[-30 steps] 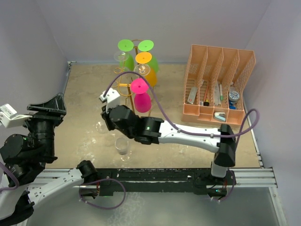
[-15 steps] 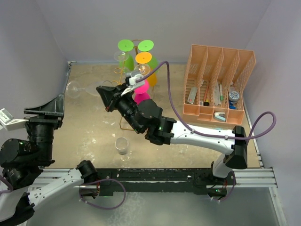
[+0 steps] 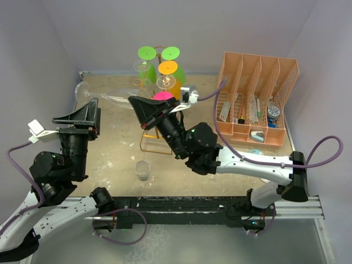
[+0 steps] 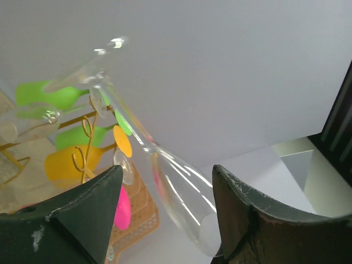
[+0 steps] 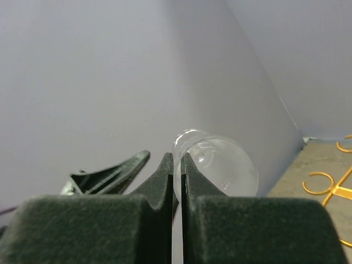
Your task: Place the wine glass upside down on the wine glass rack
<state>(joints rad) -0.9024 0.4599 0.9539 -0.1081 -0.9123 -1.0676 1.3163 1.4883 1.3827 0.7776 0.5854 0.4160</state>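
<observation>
A robot lab cell — plain lilac walls (image 3: 192, 27) box in a worn counter (image 3: 113, 154), left arm (image 3: 55, 170) and right arm (image 3: 247, 162) bolted to a rail (image 3: 308, 206) at its near edge.

- The pink glass (image 3: 163, 96), centre of the overhead view, sat mostly hidden behind the right gripper (image 3: 135, 103).
- The wine glass (image 4: 177, 193) had its rim hidden behind a finger (image 4: 247, 220) of the left gripper (image 4: 168, 171), lower right of that wrist view.

Tall gold-yellow wire wine glass rack (image 3: 141, 142): far centre of the beige speckled surface (image 3: 104, 148). Green, orange and pink plastic wine glasses (image 3: 171, 77) hang upside down on it.

Peach plastic mesh organizer (image 3: 256, 77): far right, well apart from the rack, small items in its compartments.

Small clear glass (image 3: 143, 170): upright on the surface, in front of the rack.

Clear wine glass (image 3: 104, 98): on its side above the surface, left of the rack, in the jaws of the right gripper (image 5: 177, 165). Left gripper (image 4: 168, 168) is near, in front of it.
</observation>
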